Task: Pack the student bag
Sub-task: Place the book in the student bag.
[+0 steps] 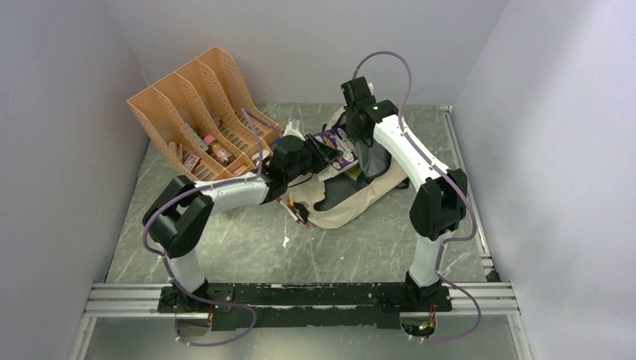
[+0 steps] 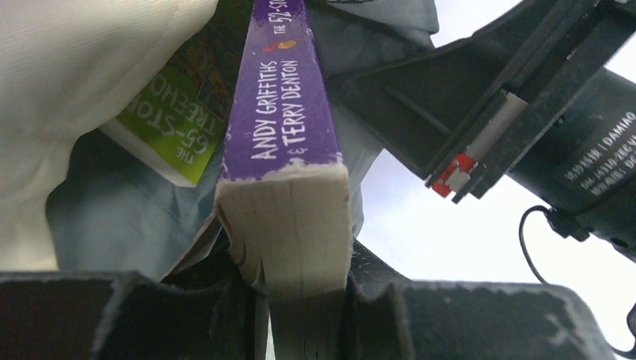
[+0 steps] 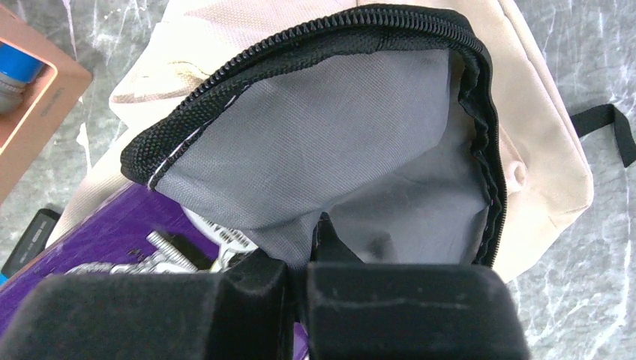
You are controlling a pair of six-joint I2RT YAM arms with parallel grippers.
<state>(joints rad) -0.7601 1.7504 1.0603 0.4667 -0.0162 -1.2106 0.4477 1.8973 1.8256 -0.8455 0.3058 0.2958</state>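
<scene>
The beige student bag point(image 1: 352, 199) lies in the middle of the table with its zipper mouth open; its grey lining point(image 3: 337, 142) shows in the right wrist view. My left gripper point(image 2: 304, 300) is shut on a purple book point(image 2: 281, 97) and holds it at the bag's mouth; the book also shows in the top view point(image 1: 335, 147). A green book point(image 2: 169, 124) sits inside the bag. My right gripper point(image 3: 300, 289) is shut on the bag's grey lining flap and holds the mouth up and open.
An orange plastic file organizer point(image 1: 199, 112) with several small items stands at the back left. A pencil point(image 1: 294, 210) lies by the bag's left side. A black strap point(image 3: 607, 124) trails from the bag. Grey walls close in on both sides.
</scene>
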